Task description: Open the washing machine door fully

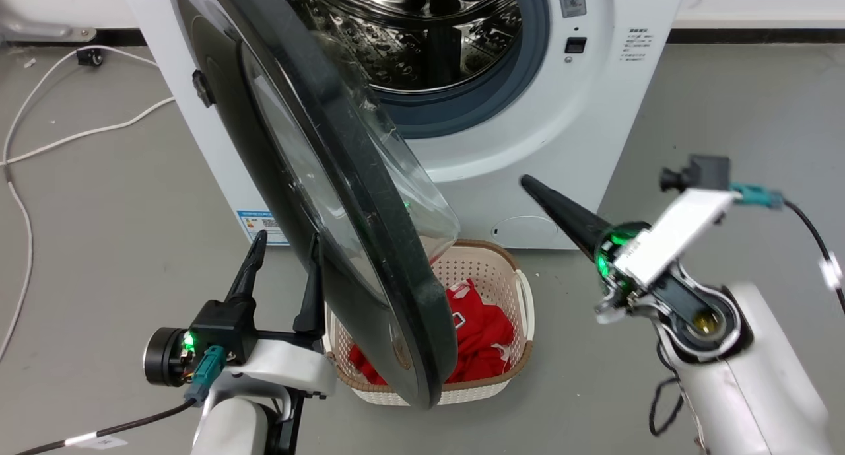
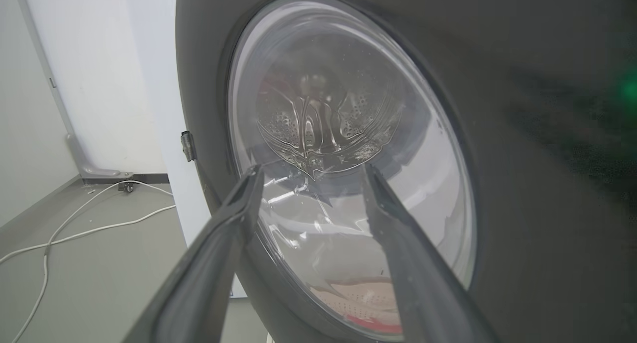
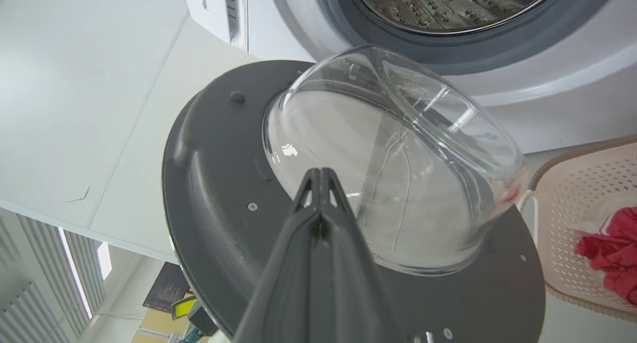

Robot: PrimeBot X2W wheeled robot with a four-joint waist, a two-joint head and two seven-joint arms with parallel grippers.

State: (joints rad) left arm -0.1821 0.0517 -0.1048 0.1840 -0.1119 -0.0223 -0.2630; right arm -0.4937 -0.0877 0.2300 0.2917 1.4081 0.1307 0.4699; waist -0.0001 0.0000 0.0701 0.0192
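Left gripper (image 1: 287,240), fingers spread wide and empty, is hovering beside the outer face of the washing machine door (image 1: 356,197), which is standing half swung out from the washing machine (image 1: 561,131) above a basket (image 1: 508,270); right gripper (image 1: 538,191), fingers pressed together, is pointing toward its inner face.

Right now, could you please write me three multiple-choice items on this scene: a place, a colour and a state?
1. The basket stands: A) on a shelf; B) on the floor before the washing machine; C) on top of it.
2. The cloth in it is: A) blue; B) green; C) red.
3. The washing machine door is: A) swung open; B) latched shut; C) taken off.
Answers: 1 B, it sits on grey floor; 2 C, red folds show; 3 A, the drum is uncovered.
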